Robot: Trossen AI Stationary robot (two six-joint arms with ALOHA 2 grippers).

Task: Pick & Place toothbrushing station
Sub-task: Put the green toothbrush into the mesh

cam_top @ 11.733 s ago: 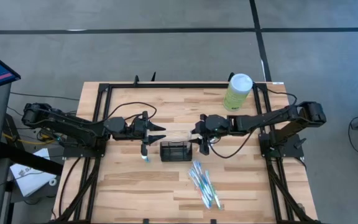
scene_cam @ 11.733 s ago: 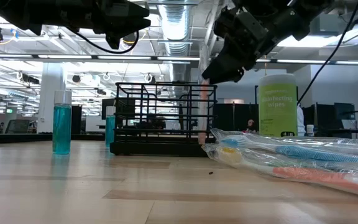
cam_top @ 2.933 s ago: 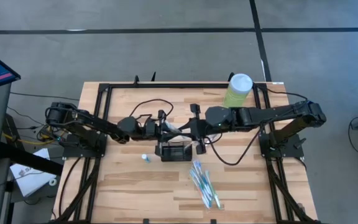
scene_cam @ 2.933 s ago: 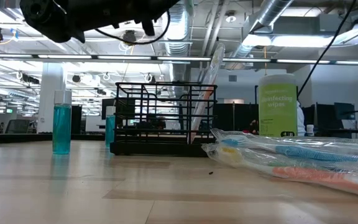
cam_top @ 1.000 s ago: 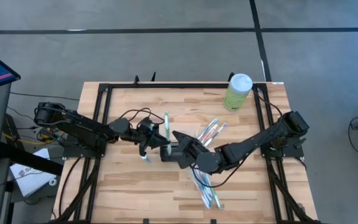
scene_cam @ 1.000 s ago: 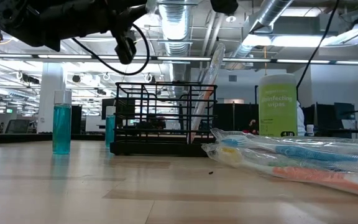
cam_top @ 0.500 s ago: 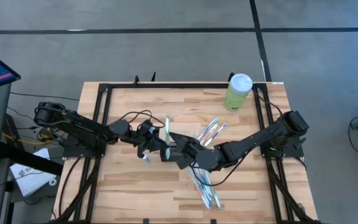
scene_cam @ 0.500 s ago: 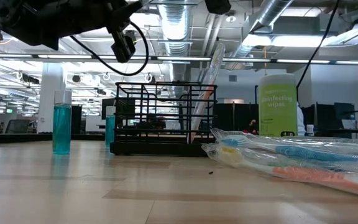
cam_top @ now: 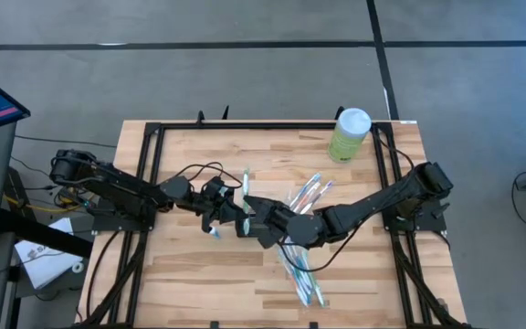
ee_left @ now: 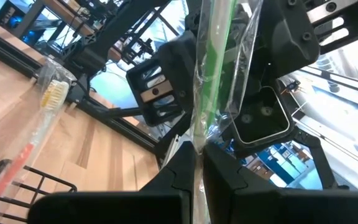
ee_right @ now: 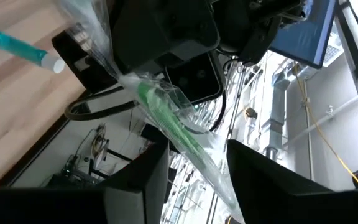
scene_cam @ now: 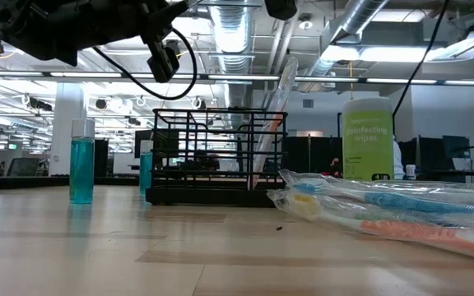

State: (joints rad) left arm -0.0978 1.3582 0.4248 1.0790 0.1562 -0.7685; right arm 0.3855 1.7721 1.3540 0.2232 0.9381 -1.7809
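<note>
The toothbrushing station (scene_cam: pixel 219 156), a low black wire-mesh holder, stands mid-table, and both grippers hang over it in the high view. An orange wrapped toothbrush (scene_cam: pixel 270 123) leans in it, head up. My left gripper (cam_top: pixel 235 208) is above the station's left end, shut on a green toothbrush in a clear wrapper (cam_top: pixel 245 187). My right gripper (cam_top: pixel 250 213) is open. Its fingers (ee_right: pixel 138 180) stand on either side of that wrapper's free length (ee_right: pixel 191 140). I cannot tell whether they touch it. My left gripper pinches the wrapped green toothbrush between its two fingers (ee_left: pixel 182 171), partway along the wrapper (ee_left: pixel 199 134). The brush rises away from the fingertips, lifted clear of the table and the station, and its free end points up and toward my right gripper.
A pile of wrapped toothbrushes (cam_top: pixel 301 274) lies near the front of the table, and more wrapped brushes (cam_top: pixel 309 192) show beside my right arm. A small blue tube (cam_top: pixel 213 232) stands left of the station. A pale-green wipes canister (cam_top: pixel 350 134) stands at the far right.
My right gripper has moved toward the table's left edge, up to the green toothbrush that my left gripper holds. The left gripper and the brush have stayed almost in place.
</note>
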